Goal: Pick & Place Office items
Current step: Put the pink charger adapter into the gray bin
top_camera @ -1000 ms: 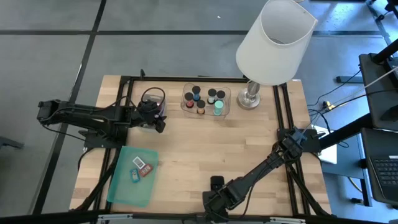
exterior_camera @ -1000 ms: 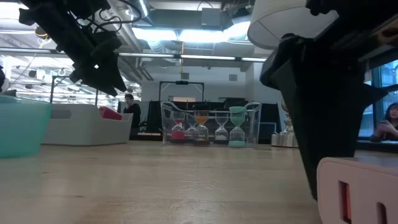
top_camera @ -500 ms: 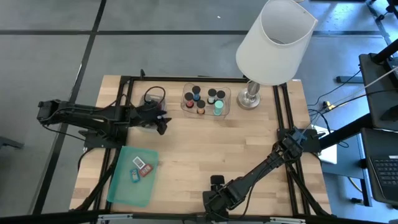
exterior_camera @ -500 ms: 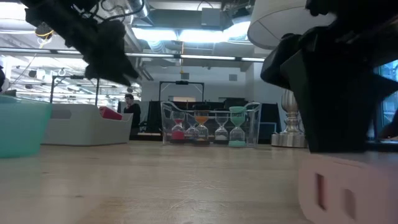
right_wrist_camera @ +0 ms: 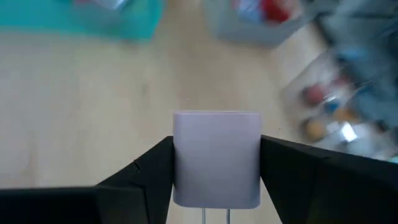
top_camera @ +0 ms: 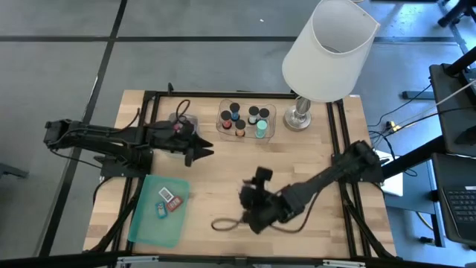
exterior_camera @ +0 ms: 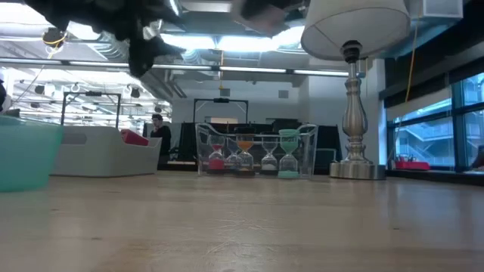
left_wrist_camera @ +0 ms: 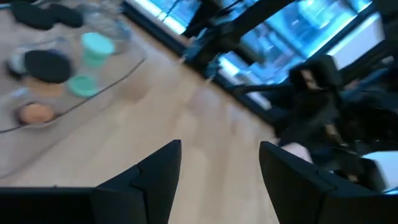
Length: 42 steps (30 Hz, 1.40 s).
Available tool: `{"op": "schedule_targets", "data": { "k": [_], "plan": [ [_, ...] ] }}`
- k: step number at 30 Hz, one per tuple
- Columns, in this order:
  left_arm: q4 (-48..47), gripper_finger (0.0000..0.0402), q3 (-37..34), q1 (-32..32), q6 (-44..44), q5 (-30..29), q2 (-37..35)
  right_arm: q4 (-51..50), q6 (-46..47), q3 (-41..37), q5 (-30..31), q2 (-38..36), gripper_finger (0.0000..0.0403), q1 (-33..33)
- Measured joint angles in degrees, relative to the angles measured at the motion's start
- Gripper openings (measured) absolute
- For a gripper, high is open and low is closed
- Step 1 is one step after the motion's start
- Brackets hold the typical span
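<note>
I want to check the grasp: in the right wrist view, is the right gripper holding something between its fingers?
Yes, the right gripper is shut on a pale plug-like block, which sits squarely between its two dark fingers above the wooden table.

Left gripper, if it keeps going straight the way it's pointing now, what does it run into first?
Probably the right gripper with the white charger block it grips. The left gripper, open and empty, points across bare table toward it, though height and depth are unclear.

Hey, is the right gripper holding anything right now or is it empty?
Holding. In its wrist view the right gripper has a pale plug-like block clamped between its two dark fingers, lifted above the table.
</note>
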Motion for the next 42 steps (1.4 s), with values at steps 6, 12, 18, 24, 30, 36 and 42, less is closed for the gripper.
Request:
{"op": "schedule_targets", "data": {
  "k": [6,12,18,24,30,36,42],
  "plan": [
    [6.9,0.0216,0.0,-2.7,-1.5,-0.2,0.0,10.4,-13.4,0.0,3.6,-1.3,0.0197,-6.2],
    [9.0,0.024,0.0,-4.1,-1.5,-0.8,0.0,17.7,-23.9,0.0,3.5,-1.3,0.0198,-11.9],
    [9.9,0.0262,0.0,-4.2,-1.5,-1.8,1.3,25.0,-32.7,0.0,3.5,-1.3,0.0198,-15.7],
    [13.3,0.0269,0.0,-4.1,-1.6,-2.3,4.5,29.3,-37.2,0.0,0.7,-1.3,0.0198,-18.1],
    [15.4,0.0265,-0.1,-4.1,-1.6,-4.1,5.6,29.2,-38.9,0.0,3.2,-0.9,0.0199,-18.4],
    [16.6,0.0259,-0.1,-4.1,-2.0,-7.8,5.6,29.0,-41.8,0.0,3.3,-0.9,0.0199,-18.2],
    [16.8,0.0253,0.0,-4.1,-2.0,-8.3,5.5,28.6,-42.0,0.0,0.1,-0.8,0.0199,-18.2]
  ]
}}
